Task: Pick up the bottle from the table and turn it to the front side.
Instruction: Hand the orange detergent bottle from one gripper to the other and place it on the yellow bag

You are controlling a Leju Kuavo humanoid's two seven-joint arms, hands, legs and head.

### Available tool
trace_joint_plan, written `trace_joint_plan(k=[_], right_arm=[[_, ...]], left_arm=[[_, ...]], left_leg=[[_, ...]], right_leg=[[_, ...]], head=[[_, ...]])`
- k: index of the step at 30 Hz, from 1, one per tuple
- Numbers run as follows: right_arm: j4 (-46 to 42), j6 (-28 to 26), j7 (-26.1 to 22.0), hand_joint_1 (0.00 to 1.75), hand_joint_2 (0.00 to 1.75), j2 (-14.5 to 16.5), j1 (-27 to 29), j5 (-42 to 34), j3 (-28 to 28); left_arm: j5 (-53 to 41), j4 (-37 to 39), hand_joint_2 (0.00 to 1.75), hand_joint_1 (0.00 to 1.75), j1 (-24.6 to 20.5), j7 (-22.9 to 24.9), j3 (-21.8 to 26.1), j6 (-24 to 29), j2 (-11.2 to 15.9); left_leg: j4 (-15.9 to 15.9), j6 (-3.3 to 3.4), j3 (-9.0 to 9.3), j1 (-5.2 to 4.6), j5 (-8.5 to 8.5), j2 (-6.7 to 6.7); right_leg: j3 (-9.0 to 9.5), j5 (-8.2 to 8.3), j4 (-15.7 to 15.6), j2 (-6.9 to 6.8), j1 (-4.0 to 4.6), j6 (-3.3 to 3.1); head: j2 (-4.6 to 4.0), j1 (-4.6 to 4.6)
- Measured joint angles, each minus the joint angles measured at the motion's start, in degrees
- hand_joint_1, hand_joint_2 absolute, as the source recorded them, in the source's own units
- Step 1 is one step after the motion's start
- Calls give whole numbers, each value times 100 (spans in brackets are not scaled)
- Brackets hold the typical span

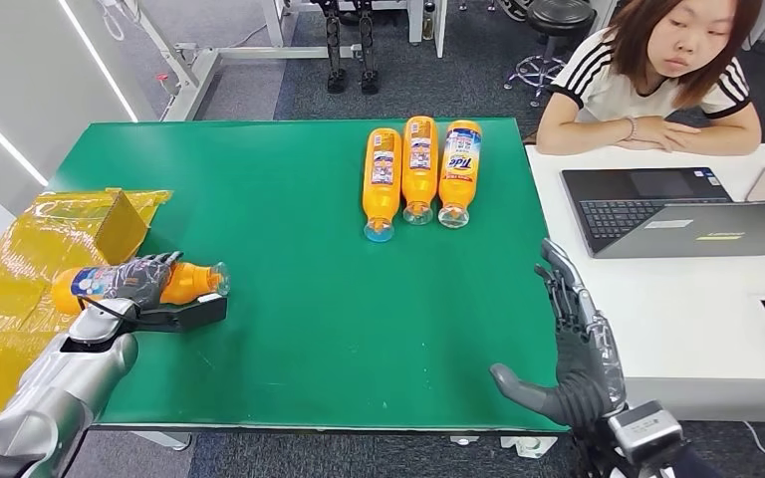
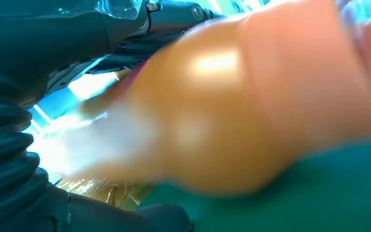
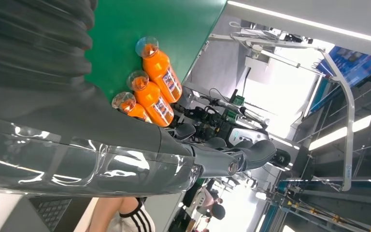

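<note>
An orange bottle (image 1: 187, 282) with a clear cap lies on its side at the left of the green table (image 1: 299, 299), cap pointing right. My left hand (image 1: 144, 284) grips it around the middle, fingers over the top and thumb underneath. Up close in the left wrist view the orange bottle (image 2: 232, 106) is a blur against the hand. My right hand (image 1: 570, 344) hovers at the table's front right corner, fingers spread, holding nothing. Three more orange bottles (image 1: 419, 171) lie side by side at the back of the table, labels up; the right wrist view shows these bottles (image 3: 150, 92) too.
A yellow plastic bag with a cardboard box (image 1: 120, 224) lies at the table's left edge. A white desk (image 1: 677, 289) with a laptop (image 1: 677, 209) stands to the right, and a person (image 1: 657, 80) leans on it. Metal frames stand on the floor beyond.
</note>
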Motion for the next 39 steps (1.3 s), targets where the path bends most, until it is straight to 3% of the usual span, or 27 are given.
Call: trace_joint_plan(k=[10, 15, 20, 25, 29, 32, 35, 39], right_arm=[[162, 162, 48, 0, 175, 0, -107, -264, -14], [296, 213, 38, 0, 175, 0, -141, -352, -26], [411, 210, 55, 0, 175, 9, -218, -361, -27], [485, 190, 74, 0, 175, 43, -273, -361, -26], [519, 124, 147, 0, 175, 57, -288, -362, -26], [580, 67, 169, 0, 175, 73, -315, -388, -24], [665, 53, 162, 0, 175, 90, -332, -417, -13], [733, -24, 132, 0, 175, 144, -320, -404, -2]], left_arm=[[114, 16, 175, 0, 26, -171, 108, 80, -39], [626, 33, 175, 0, 131, -593, 355, 373, -145], [1895, -103, 175, 0, 466, -1731, 866, 976, -595], [2373, -338, 175, 0, 676, -2036, 1155, 1075, -954], [3840, -1121, 175, 0, 1051, -2534, 1289, 974, -1299], [4735, -2272, 175, 0, 1473, -2286, 1172, 972, -1591], [4938, -3341, 175, 0, 1764, -2031, 850, 1183, -1733], [4679, -4212, 175, 0, 1934, -2000, 384, 1687, -1810]], left_leg=[[-2, -3, 7, -1, -2, -1], [-2, -3, 9, -5, -2, -10], [1, 0, -3, -8, 0, -25], [4, 3, -7, -8, -1, -16], [8, 3, -21, -7, -1, -23], [8, 5, -36, -6, -3, -20], [9, 12, -41, -6, -8, -16], [9, 15, -46, -6, -10, -22]], right_leg=[[2, -1, 0, -1, 0, -1], [4, -3, -2, -10, -1, 1], [3, -5, -8, -24, -4, 7], [-2, -1, -14, -15, -4, 7], [-15, -3, -16, -21, -7, 9], [-26, -3, -16, -18, -7, 9], [-32, -4, -18, -13, -7, 10], [-36, -8, -19, -21, -7, 15]], head=[[0, 0], [0, 0], [0, 1], [0, 0], [0, 1], [0, 1], [0, 1], [0, 0]])
